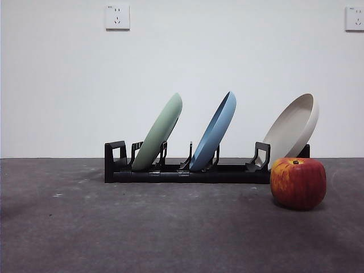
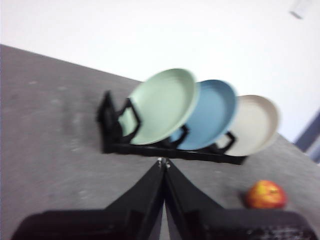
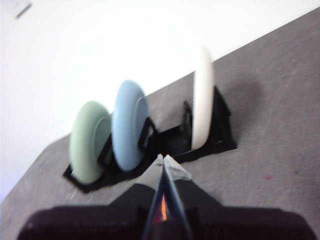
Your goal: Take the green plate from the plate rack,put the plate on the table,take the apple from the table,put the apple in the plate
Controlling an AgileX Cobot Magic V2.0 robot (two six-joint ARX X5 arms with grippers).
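Observation:
The green plate [image 1: 159, 133] leans in the left slot of the black plate rack [image 1: 187, 170]. It also shows in the left wrist view [image 2: 162, 105] and the right wrist view [image 3: 87, 140]. The red apple [image 1: 298, 182] sits on the dark grey table [image 1: 142, 227] in front of the rack's right end, and in the left wrist view [image 2: 266, 194]. My left gripper [image 2: 163, 162] is shut and empty, above the table short of the rack. My right gripper [image 3: 162, 159] is shut and empty, back from the rack; a sliver of the apple shows behind its jaws. Neither gripper shows in the front view.
A blue plate [image 1: 215, 136] stands in the rack's middle slot and a cream-beige plate [image 1: 293, 131] at its right end. A white wall [image 1: 182, 74] with two sockets stands behind the table.

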